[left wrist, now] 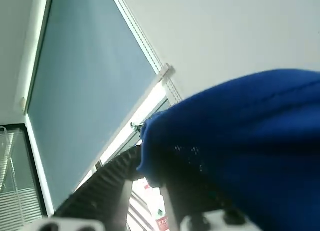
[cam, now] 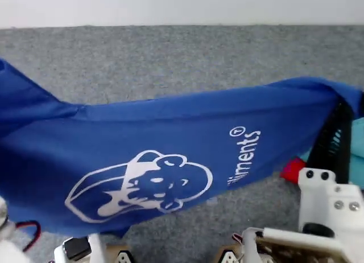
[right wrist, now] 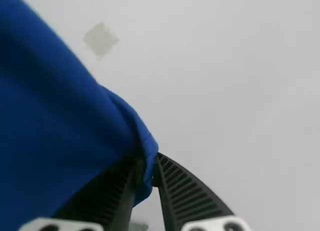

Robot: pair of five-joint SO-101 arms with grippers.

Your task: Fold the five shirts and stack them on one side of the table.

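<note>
Grey felt tabletop [cam: 170,58] lies under the blue shirt [cam: 187,132], which hangs stretched above it and hides much of the surface. My right gripper [right wrist: 149,163] is pinched tight on one edge. My left gripper [left wrist: 144,158] clamps the other, with fabric draped over its jaws. A teal cloth [cam: 357,143] and something red [cam: 293,169] sit partly hidden beside my right arm. A red wire [cam: 31,229] loops at the near edge.

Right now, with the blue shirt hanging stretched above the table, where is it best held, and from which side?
The blue shirt hangs spread between the left gripper and right gripper, so grip its two upper ends, coming from outside each end; that likely keeps it flat.
</note>
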